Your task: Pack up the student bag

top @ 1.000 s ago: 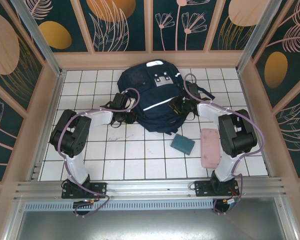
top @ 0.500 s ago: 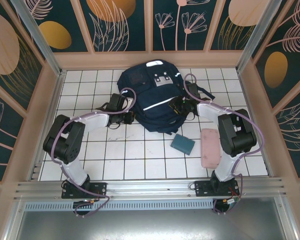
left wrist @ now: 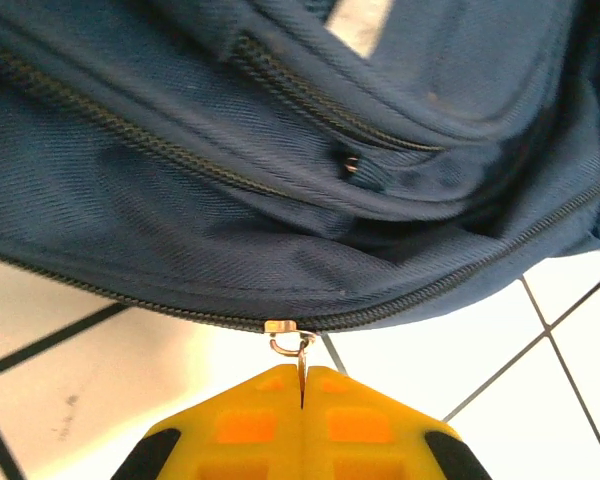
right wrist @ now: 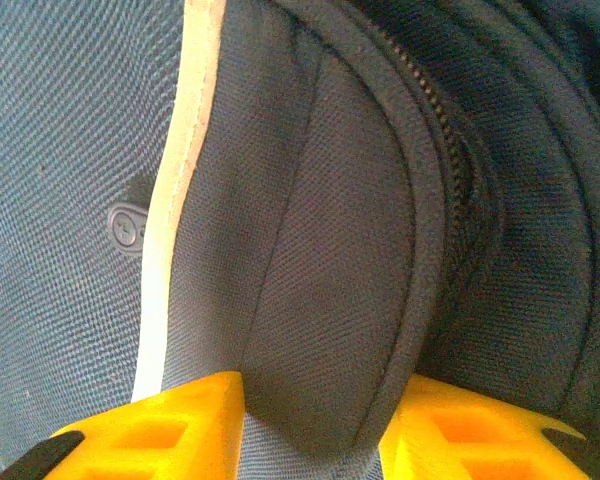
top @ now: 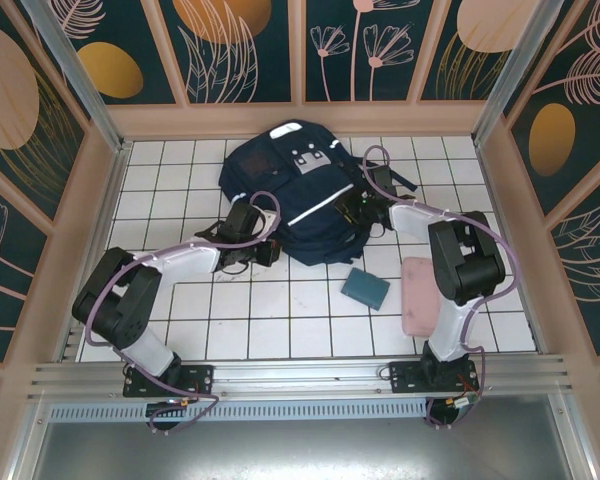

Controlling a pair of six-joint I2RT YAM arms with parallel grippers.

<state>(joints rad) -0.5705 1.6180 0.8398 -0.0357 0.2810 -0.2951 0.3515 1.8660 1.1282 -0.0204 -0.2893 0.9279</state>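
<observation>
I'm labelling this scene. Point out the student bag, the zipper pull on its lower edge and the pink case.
student bag [top: 315, 235], top external view, navy panel below the white stripe.
zipper pull [left wrist: 285, 332], left wrist view, its metal ring.
pink case [top: 420, 295], top external view, middle of its top.

Top view: brightly and evenly lit from overhead, sharp all over, with only soft, short shadows at 6 o'clock of the bag [top: 300, 190] and beneath the arms [top: 190, 258]; slightly bowed at the edges. Left wrist view: washed out on the white desk [left wrist: 100, 380] at 7 o'clock, glinting on the zip pull [left wrist: 288, 335], soft on the left pincer [left wrist: 302, 377]. Right wrist view: dimmer, shaded at 1 o'clock, blurred on the right pincer [right wrist: 312, 395].
</observation>
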